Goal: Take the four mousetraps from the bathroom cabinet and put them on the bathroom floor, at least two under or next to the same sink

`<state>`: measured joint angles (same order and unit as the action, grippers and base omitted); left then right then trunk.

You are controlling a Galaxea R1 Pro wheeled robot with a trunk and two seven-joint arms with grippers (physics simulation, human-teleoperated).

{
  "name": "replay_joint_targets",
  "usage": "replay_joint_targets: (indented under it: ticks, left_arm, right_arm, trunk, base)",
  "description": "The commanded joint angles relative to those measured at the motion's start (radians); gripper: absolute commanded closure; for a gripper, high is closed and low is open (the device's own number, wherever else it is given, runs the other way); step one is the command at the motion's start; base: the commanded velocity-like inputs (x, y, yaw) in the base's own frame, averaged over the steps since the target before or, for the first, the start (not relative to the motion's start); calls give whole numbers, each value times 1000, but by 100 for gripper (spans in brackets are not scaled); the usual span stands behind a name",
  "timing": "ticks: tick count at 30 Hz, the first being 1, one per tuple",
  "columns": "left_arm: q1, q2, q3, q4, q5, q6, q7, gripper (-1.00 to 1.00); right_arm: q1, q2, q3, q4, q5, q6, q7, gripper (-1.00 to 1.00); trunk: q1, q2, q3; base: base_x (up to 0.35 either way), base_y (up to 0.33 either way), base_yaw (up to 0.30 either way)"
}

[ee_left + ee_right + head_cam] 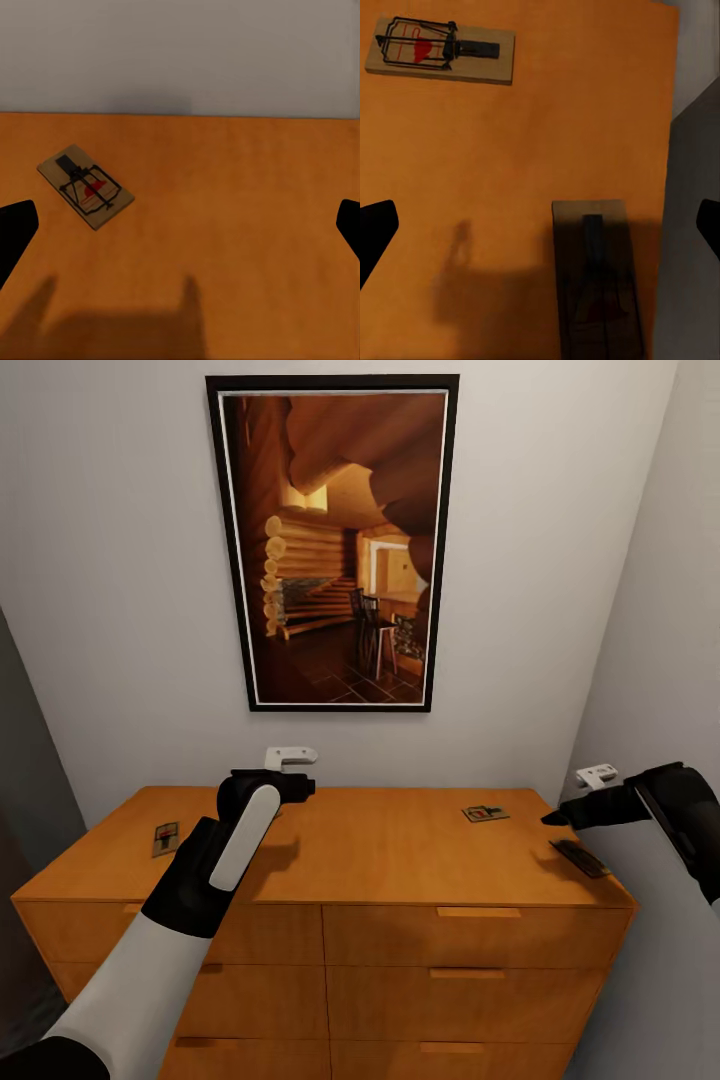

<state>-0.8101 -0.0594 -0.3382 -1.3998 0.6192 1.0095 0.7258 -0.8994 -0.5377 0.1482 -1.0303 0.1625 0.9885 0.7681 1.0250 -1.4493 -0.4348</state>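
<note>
Both hands over the cabinet top, no mousetrap picked up yet.

Four mousetraps lie on the cabinet: one near its left end, one toward the back right, and a shadowed one at the right front edge (the fourth is toward the back, mostly hidden behind the left hand in the head view). The left hand hovers spread wide and empty; the right hand is likewise parted and empty above the shadowed trap. Judging by this, every trap has yet to reach the bathroom floor.
</note>
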Motion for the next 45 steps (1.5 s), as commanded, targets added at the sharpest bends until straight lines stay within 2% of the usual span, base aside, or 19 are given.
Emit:
replay_joint_targets:
  ticks: [1,17,29,35,45]
  left_arm:
    - [-1,0,-1,-1,10,2,10,-100]
    - [0,0,-1,-1,10,3,10,-100]
    - [0,-1,-2,-1,10,3,10,-100]
    - [0,-2,-3,-1,10,3,10,-100]
    - [0,-2,-29,-2,10,2,10,-100]
  right_arm:
    - [-1,-1,-1,1,10,2,9,-100]
    - [-1,1,-13,97,9,2,7,-100]
    - [-1,4,-41,191,9,-2,7,-100]
    - [-1,5,-43,204,9,-2,8,-100]
    - [-1,7,-43,233,9,-4,8,-100]
  trunk:
    - [0,-1,-1]
    - [0,-1,-1]
    - [0,-1,-1]
    - [0,-1,-1]
    - [0,-1,-1]
  base:
    - [0,-1,0]
    - [0,0,0]
    - [0,0,0]
    - [0,0,0]
    - [0,0,0]
